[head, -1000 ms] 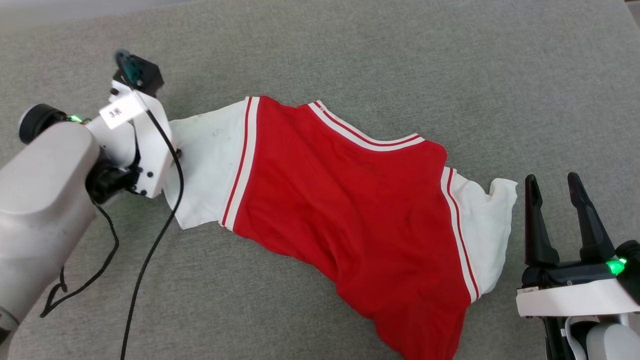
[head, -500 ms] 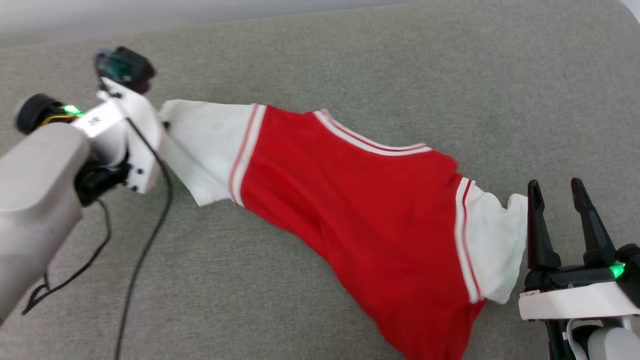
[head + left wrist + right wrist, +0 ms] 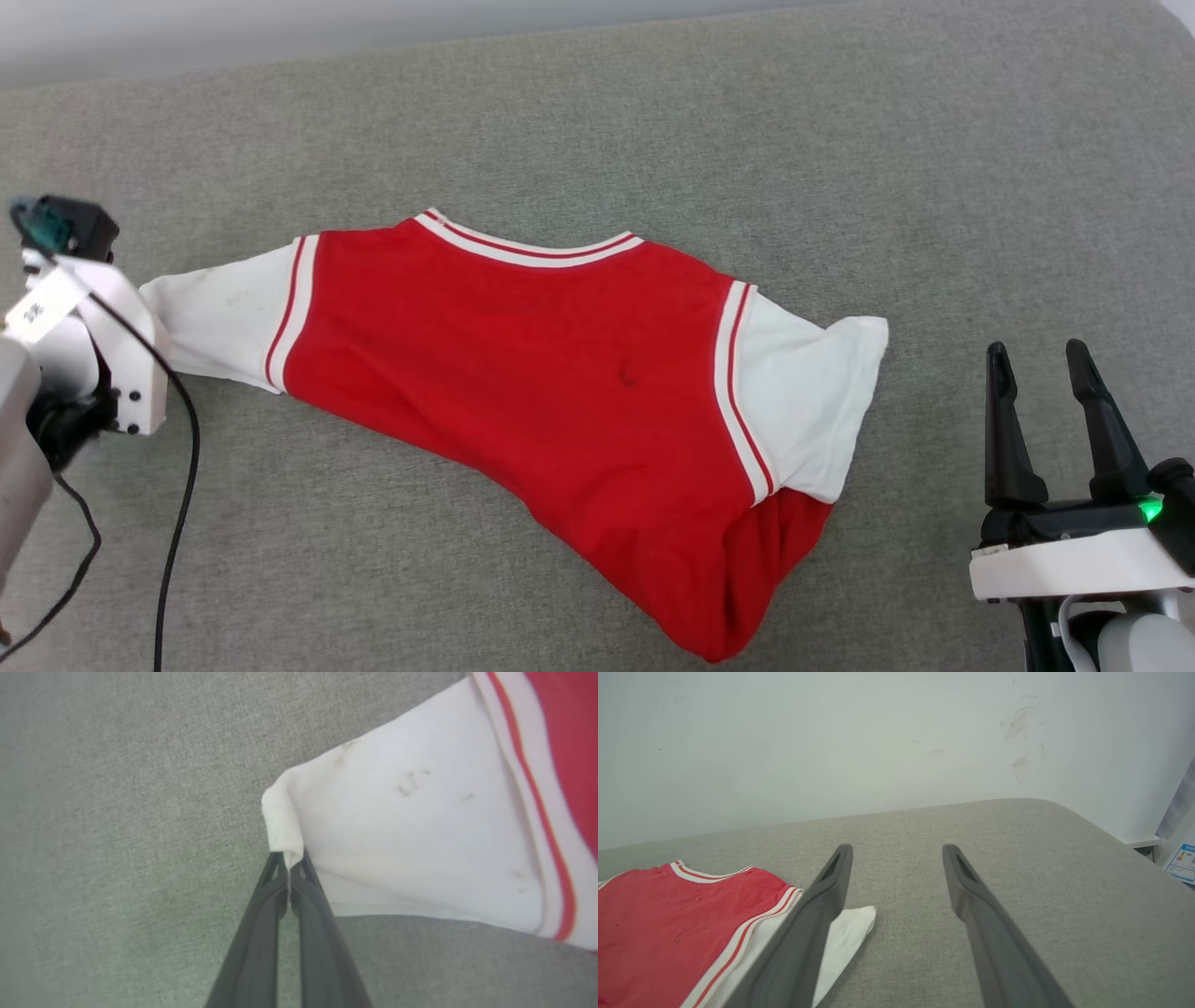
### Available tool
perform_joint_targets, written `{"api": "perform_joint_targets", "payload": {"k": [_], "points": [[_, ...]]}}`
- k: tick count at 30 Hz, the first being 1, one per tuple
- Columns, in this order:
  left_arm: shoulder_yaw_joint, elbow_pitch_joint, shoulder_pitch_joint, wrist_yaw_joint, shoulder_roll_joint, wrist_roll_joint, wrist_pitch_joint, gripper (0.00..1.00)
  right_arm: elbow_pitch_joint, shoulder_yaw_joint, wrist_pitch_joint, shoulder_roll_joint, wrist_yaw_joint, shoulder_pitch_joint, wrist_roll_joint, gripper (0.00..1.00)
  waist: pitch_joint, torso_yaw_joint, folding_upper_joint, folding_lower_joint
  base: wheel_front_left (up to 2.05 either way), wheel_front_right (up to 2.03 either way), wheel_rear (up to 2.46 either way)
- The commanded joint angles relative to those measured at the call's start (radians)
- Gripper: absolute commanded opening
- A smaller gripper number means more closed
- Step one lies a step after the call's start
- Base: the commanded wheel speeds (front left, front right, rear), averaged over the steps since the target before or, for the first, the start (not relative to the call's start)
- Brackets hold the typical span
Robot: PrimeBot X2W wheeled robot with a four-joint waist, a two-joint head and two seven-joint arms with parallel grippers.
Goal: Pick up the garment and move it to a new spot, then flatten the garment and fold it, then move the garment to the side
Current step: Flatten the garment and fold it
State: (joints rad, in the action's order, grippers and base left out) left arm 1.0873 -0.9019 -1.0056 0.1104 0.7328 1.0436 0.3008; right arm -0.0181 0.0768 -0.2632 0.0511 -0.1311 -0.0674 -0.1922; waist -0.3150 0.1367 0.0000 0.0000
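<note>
Red-bodied, the garment (image 3: 523, 373) lies centred on the cushion (image 3: 840, 140). Our left gripper (image 3: 288, 855), at the cushion's left, clamps its sleeve hem (image 3: 280, 826); our right gripper (image 3: 1034, 347) stands released. We judge relocation underway; next calls for letting go, then flattening.

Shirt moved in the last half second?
Yes. The shirt has slid to the robot's left: its white sleeve, earlier beside the right gripper, now lies apart from it, while the far edge of the grey surface holds its place.
</note>
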Motion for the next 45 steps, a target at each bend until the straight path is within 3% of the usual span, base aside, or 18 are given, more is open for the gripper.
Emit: {"api": "perform_joint_targets", "payload": {"k": [1, 5, 6, 7, 8, 11, 16, 20, 25, 30, 33, 37, 40, 45], "points": [[-0.005, -0.027, 0.025, -0.004, -0.013, 0.01, -0.014, 0.0, 0.003, 0.002, -0.002, -0.002, 0.001, -0.004, 0.007, 1.0, -0.004, 0.007, 0.0, 0.0, 0.0, 0.0, 0.0], [-0.01, -0.077, 0.069, 0.004, -0.054, 0.032, -0.057, 0.0, 0.006, 0.009, -0.002, -0.002, 0.001, -0.005, 0.014, 1.0, 0.005, 0.012, 0.0, 0.0, 0.0, 0.0, 0.0], [-0.011, -0.084, 0.074, 0.006, -0.063, 0.031, -0.08, 0.16, 0.005, 0.011, -0.002, -0.002, 0.001, -0.007, 0.02, 1.0, 0.01, 0.012, 0.0, 0.0, 0.0, 0.0, 0.0], [-0.011, -0.088, 0.073, 0.007, -0.071, 0.023, -0.112, 0.97, 0.002, 0.014, -0.002, -0.002, 0.001, -0.009, 0.026, 1.0, 0.018, 0.011, 0.0, 0.0, 0.0, 0.0, 0.0], [-0.016, -0.095, 0.068, 0.007, -0.076, 0.018, -0.152, 1.0, -0.001, 0.017, -0.002, -0.002, 0.001, -0.011, 0.033, 1.0, 0.027, 0.009, 0.0, 0.0, 0.0, 0.0, 0.0], [-0.02, -0.107, 0.065, 0.002, -0.08, -0.001, -0.242, 1.0, -0.006, 0.02, -0.002, -0.002, 0.001, -0.017, 0.047, 1.0, 0.048, 0.007, 0.0, 0.0, 0.0, 0.0, 0.0], [-0.034, -0.105, 0.085, -0.054, -0.115, -0.052, -0.51, 1.0, -0.04, 0.057, -0.002, -0.002, 0.001, -0.05, 0.133, 1.0, 0.124, -0.021, 0.0, 0.0, 0.0, 0.0, 0.0], [-0.084, -0.046, 0.112, -0.115, -0.131, -0.069, -0.563, 1.0, -0.058, 0.072, -0.002, -0.002, 0.001, -0.083, 0.196, 1.0, 0.165, -0.047, 0.0, 0.0, 0.0, 0.0, 0.0], [-0.257, 0.21, 0.217, -0.249, -0.116, -0.191, -0.565, 1.0, -0.028, 0.05, -0.002, 0.067, 0.001, -0.135, 0.208, 1.0, 0.192, -0.081, 0.0, 0.0, 0.0, 0.0, 0.0], [-0.439, 0.506, 0.422, -0.382, -0.12, -0.346, -0.566, 1.0, 0.075, -0.031, 0.027, 0.197, 0.001, -0.2, 0.166, 1.0, 0.204, -0.104, 0.0, 0.0, 0.0, 0.0, 0.0], [-0.533, 0.636, 0.55, -0.435, -0.137, -0.432, -0.566, 1.0, 0.131, -0.111, 0.134, 0.292, 0.001, -0.247, 0.108, 1.0, 0.207, -0.117, 0.0, 0.0, 0.0, 0.0, 0.0], [-0.62, 0.763, 0.688, -0.47, -0.181, -0.526, -0.566, 1.0, 0.162, -0.23, 0.322, 0.415, 0.001, -0.298, -0.013, 1.0, 0.205, -0.136, 0.0, 0.0, 0.0, 0.0, 0.0], [-0.674, 0.827, 0.765, -0.476, -0.226, -0.589, -0.566, 1.0, 0.166, -0.329, 0.489, 0.502, 0.001, -0.322, -0.128, 1.0, 0.198, -0.151, 0.0, 0.0, 0.0, 0.0, 0.0], [-0.748, 0.887, 0.861, -0.45, -0.306, -0.677, -0.566, 1.0, 0.148, -0.465, 0.76, 0.62, 0.001, -0.35, -0.322, 1.0, 0.174, -0.18, 0.0, 0.0, 0.0, 0.0, 0.0]]}}
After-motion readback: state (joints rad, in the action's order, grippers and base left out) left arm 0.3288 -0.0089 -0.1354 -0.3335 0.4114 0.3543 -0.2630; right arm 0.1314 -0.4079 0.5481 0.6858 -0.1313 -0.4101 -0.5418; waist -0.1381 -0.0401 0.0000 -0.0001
